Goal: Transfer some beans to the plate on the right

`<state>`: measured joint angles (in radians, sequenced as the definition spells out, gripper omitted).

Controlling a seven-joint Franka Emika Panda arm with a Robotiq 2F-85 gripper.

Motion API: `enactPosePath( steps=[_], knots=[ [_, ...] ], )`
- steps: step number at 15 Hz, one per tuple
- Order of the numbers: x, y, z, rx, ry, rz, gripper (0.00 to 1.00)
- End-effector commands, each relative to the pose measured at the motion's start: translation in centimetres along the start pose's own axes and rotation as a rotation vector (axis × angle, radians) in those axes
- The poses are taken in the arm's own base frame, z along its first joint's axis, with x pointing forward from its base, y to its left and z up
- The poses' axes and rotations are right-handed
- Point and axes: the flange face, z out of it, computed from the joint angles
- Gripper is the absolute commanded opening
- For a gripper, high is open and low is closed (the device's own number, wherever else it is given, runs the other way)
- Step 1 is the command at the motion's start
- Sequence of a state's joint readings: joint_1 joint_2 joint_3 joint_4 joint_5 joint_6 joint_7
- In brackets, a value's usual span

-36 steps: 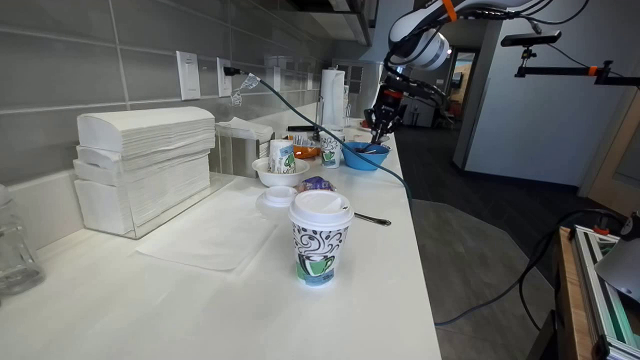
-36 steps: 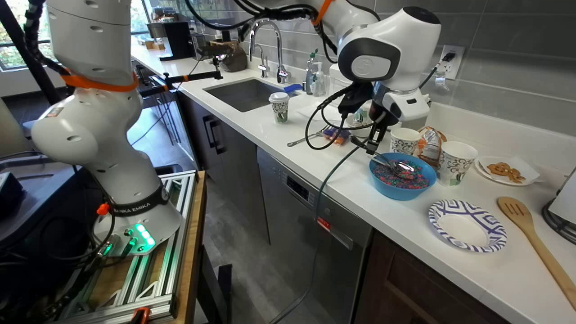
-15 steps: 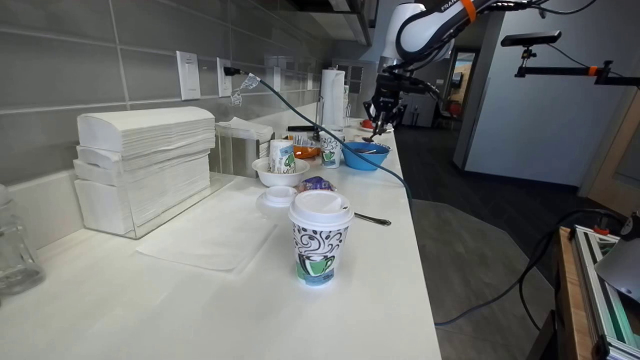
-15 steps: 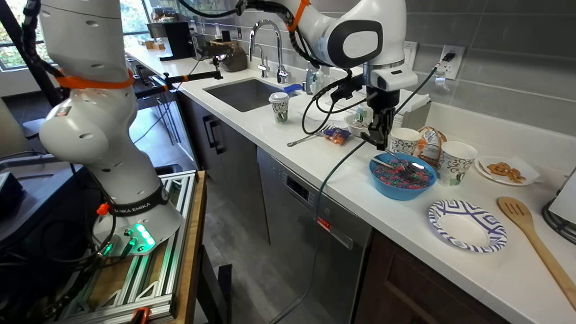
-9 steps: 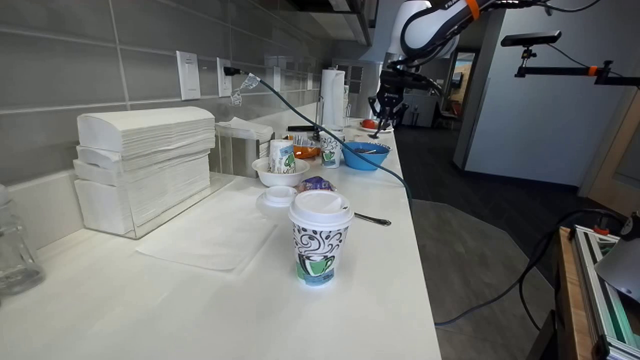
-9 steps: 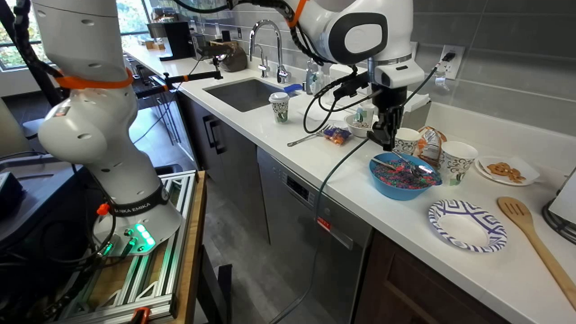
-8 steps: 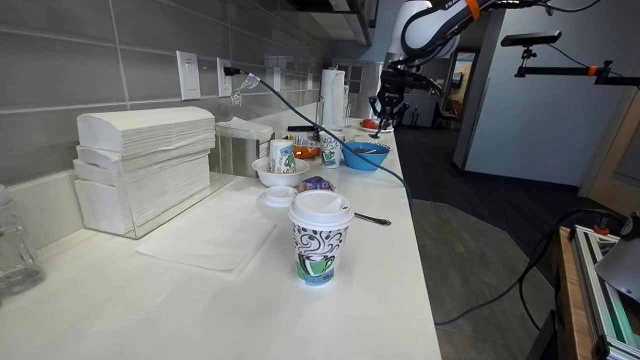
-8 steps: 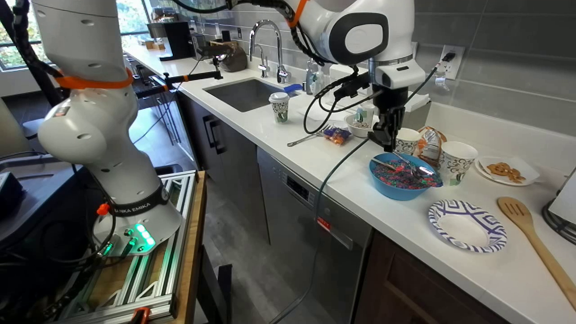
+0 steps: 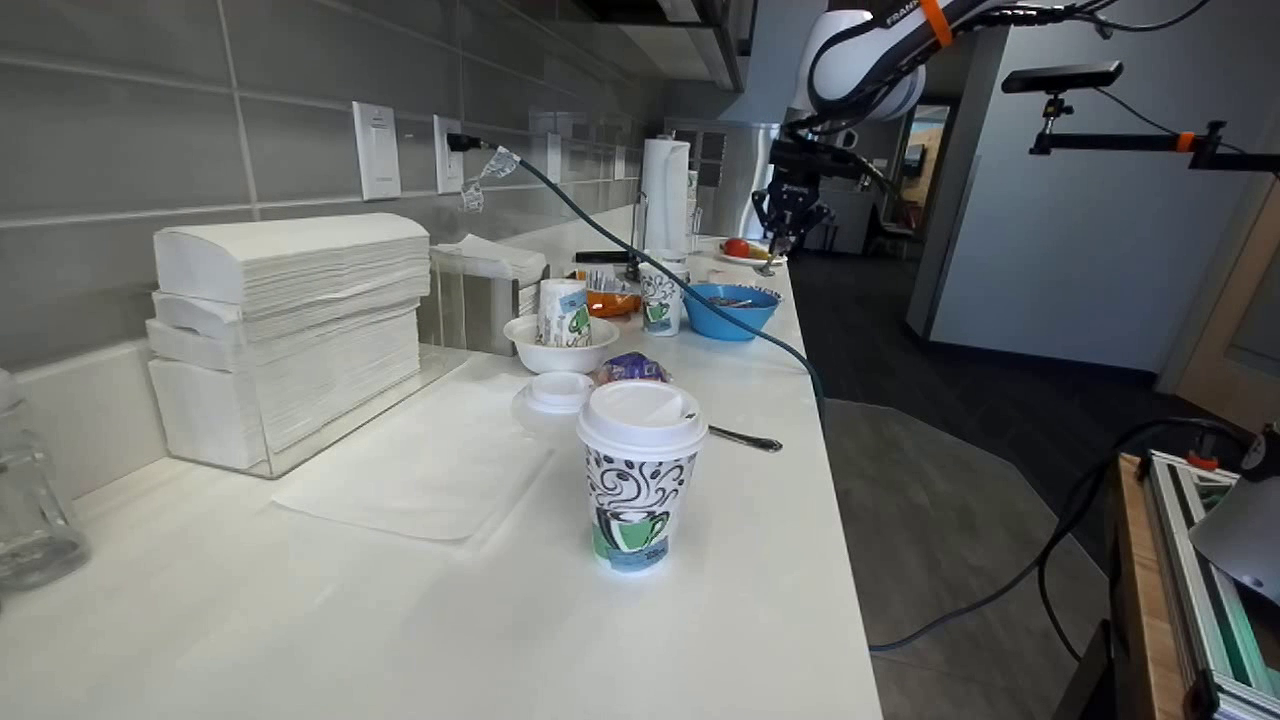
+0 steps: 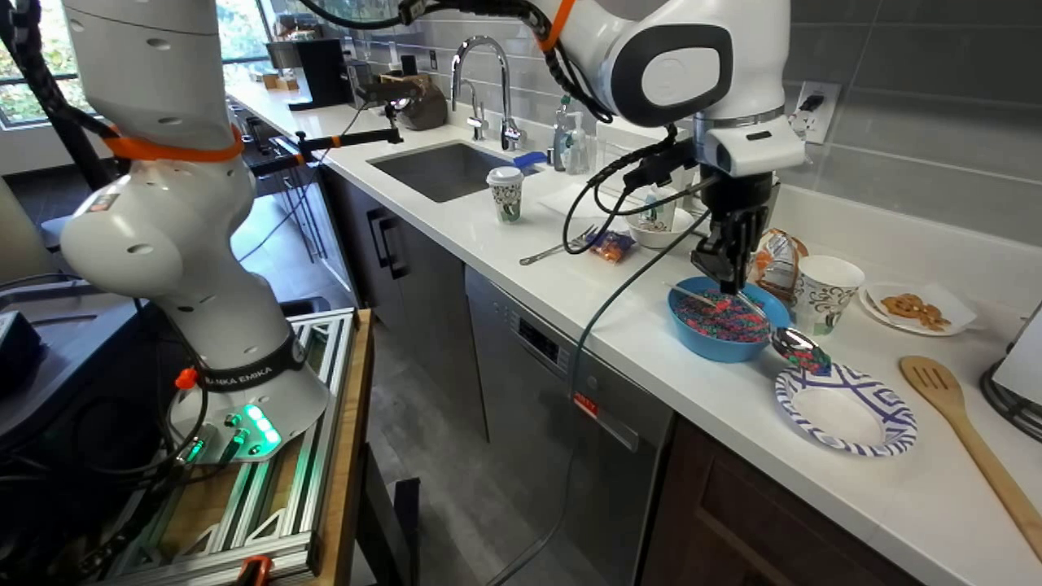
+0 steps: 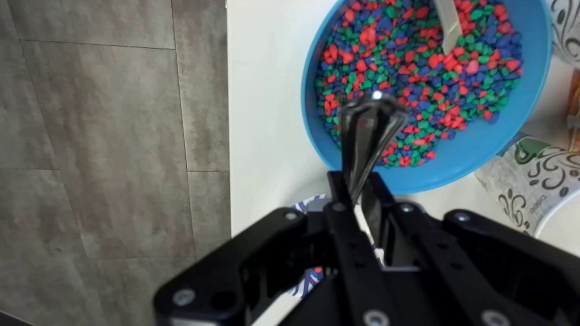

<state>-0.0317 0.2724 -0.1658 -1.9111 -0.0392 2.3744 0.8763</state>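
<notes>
Bench [image 10: 928, 496], left to right: one lidded cup [image 10: 506, 198]; one blue bowl [image 10: 712, 348] holding mixed beans [image 10: 727, 325]; claw [image 10: 733, 285], closed on one spoon [image 10: 790, 339], loaded tip over rim of one patterned plate [image 10: 842, 413], right of bowl; one slotted turner [image 10: 979, 439].

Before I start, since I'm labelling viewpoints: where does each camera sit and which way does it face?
Wrist view: sits behind the pincer, facing down past the spoon onto the blue bowl; own body shown: just the pincer.
In an exterior view: low over the counter, facing along it past the lidded cup; arm and pincer far off.
In an exterior view: higher, beside the counter, facing toward the sink; base, arm and pincer show.
Both exterior views share the lidded cup and blue bowl.
</notes>
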Motion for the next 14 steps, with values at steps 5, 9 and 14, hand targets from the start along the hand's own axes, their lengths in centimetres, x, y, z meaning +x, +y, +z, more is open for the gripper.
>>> enactPosePath(
  steps=[5,9,14],
  knots=[
    [3.3,-1.8,3.0,0.083,-0.111,0.099,0.04],
    [5.5,-1.9,4.4,0.111,-0.141,0.164,0.04],
    [7.6,-2.0,4.9,0.195,-0.191,0.214,0.04]
  ],
)
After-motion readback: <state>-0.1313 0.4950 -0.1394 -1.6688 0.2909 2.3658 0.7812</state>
